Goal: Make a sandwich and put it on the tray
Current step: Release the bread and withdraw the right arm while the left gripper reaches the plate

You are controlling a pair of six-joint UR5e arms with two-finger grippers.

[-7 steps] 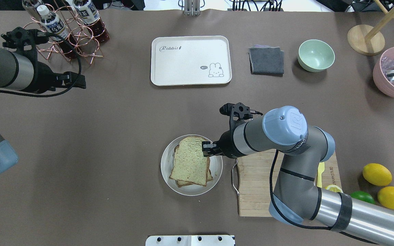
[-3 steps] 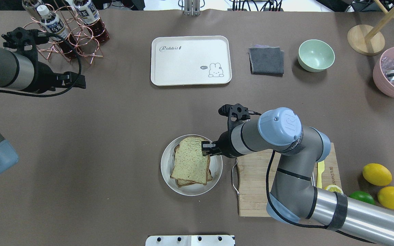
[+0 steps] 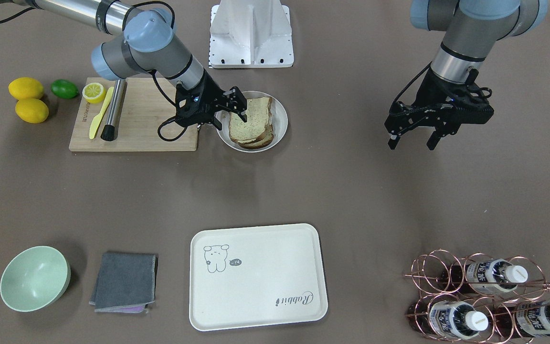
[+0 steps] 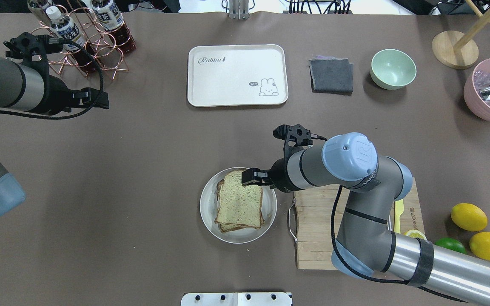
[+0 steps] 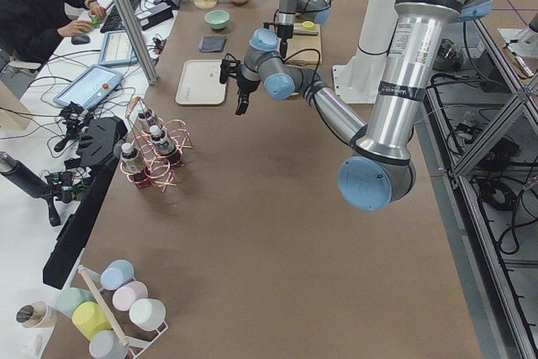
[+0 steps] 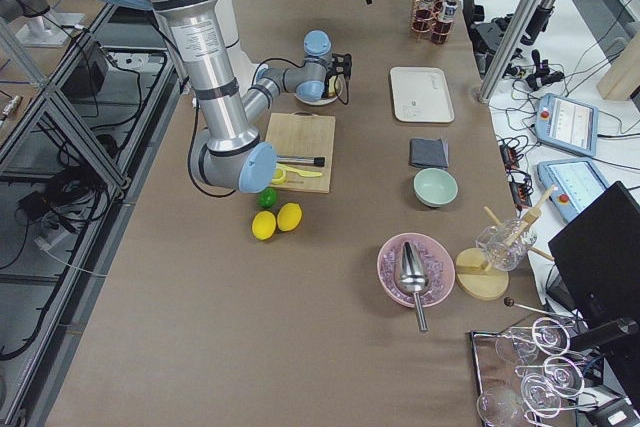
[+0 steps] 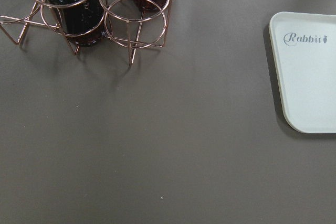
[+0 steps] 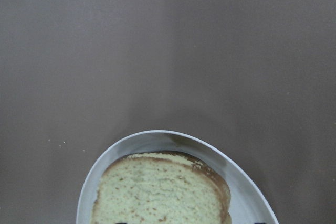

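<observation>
The silver-grey tubular right arm (image 4: 366, 221) and silver-grey tubular left arm (image 4: 2, 87) are wearing pale blue rounded joint caps (image 4: 349, 156). A thin black cable (image 4: 333, 231) is looping along the right arm, whose polished section is wearing a black band (image 4: 423, 263). The black two-finger right gripper (image 3: 232, 121) and black two-finger left gripper (image 3: 411, 145) are showing angular bodies.

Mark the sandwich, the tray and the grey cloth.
sandwich (image 4: 240, 204): overhead view, middle of the top slice.
tray (image 4: 232, 75): overhead view, bare middle of its floor.
grey cloth (image 4: 332, 75): overhead view, centre of its folded top.
</observation>
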